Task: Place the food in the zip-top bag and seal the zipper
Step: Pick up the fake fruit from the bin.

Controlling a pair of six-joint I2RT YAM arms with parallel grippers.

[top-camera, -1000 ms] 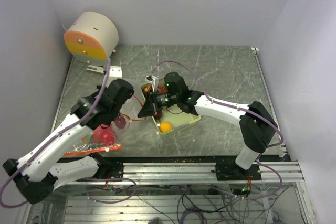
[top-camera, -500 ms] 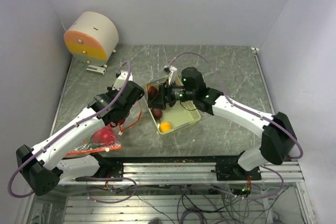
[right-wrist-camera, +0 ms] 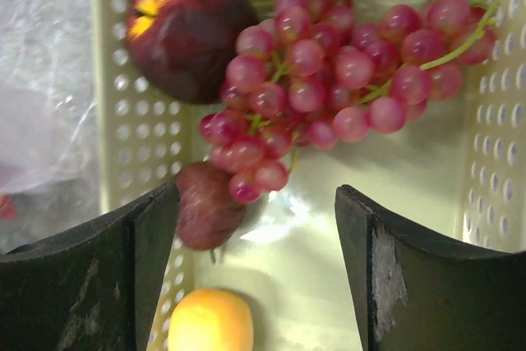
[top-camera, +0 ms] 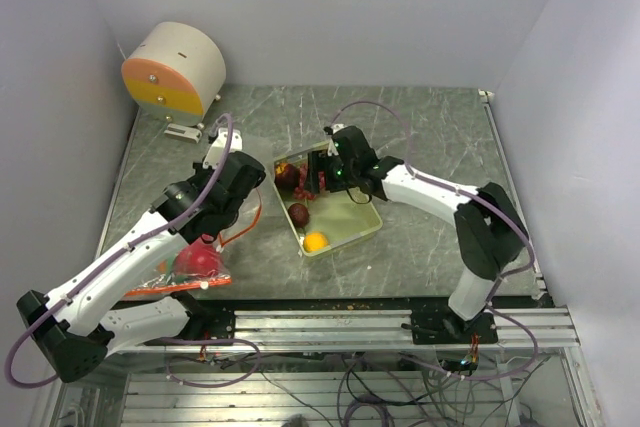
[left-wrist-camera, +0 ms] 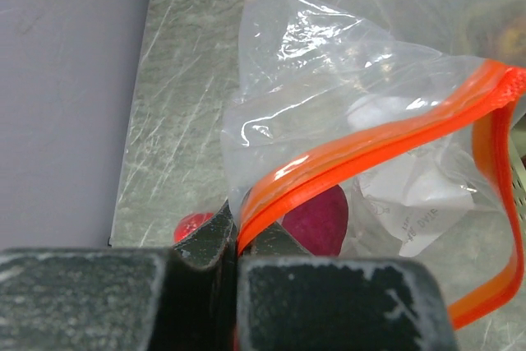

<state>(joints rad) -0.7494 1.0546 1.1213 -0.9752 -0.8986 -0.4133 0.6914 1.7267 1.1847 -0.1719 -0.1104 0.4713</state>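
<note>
Your left gripper (left-wrist-camera: pixel 237 246) clamps the zip-top bag (left-wrist-camera: pixel 329 80) by its rim so the mouth gapes, while your right gripper (right-wrist-camera: pixel 256 228) hangs wide open, empty, over the grape bunch (right-wrist-camera: pixel 329 63)

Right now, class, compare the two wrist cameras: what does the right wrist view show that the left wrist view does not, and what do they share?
Only the right wrist view: the open right gripper above the pale green tray, which holds a grape bunch, a dark red apple, a small dark fruit and an orange. Only the left wrist view: the left gripper shut on the orange zipper strip, with a magenta fruit behind the plastic. Both: the clear zip-top bag.
</note>
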